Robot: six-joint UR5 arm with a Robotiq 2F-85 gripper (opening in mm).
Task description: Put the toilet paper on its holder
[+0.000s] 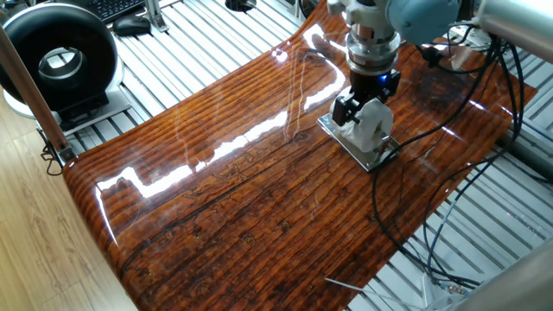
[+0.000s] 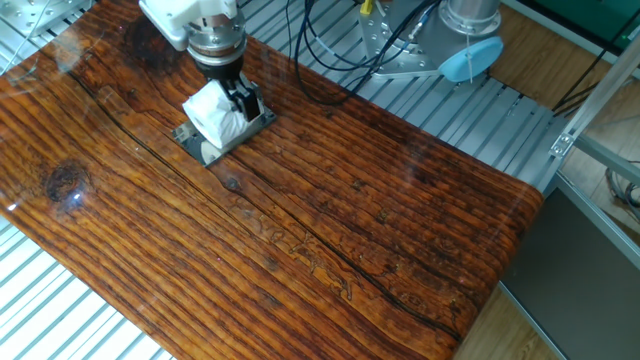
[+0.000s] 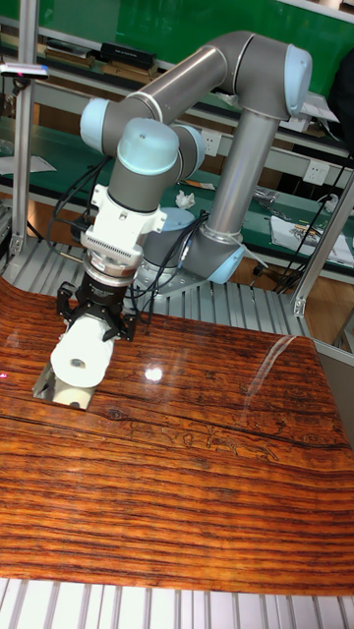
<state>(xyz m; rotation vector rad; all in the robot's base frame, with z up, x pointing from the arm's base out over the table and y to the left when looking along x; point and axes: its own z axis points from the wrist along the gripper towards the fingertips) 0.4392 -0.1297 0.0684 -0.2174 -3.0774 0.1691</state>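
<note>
The gripper [image 3: 90, 324] pinches the toilet paper [image 3: 83, 359] by its soft, light, squashable sides, low over the holder [image 1: 367, 149] directly beneath.

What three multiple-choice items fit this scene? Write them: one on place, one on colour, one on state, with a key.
1. Where is the toilet paper?
A. Over the holder, in the gripper
B. Lying alone at the middle of the table
C. On the floor

2. What colour is the roll?
A. Blue
B. White
C. Brown

3. How is the gripper?
A. Open, away from the roll
B. Out of view
C. Shut on the roll

Key: 1 A, the roll sits between the fingers right above the silver plate. 2 B, it shows white in all three views. 3 C, the black fingers flank the roll on both sides.
</note>
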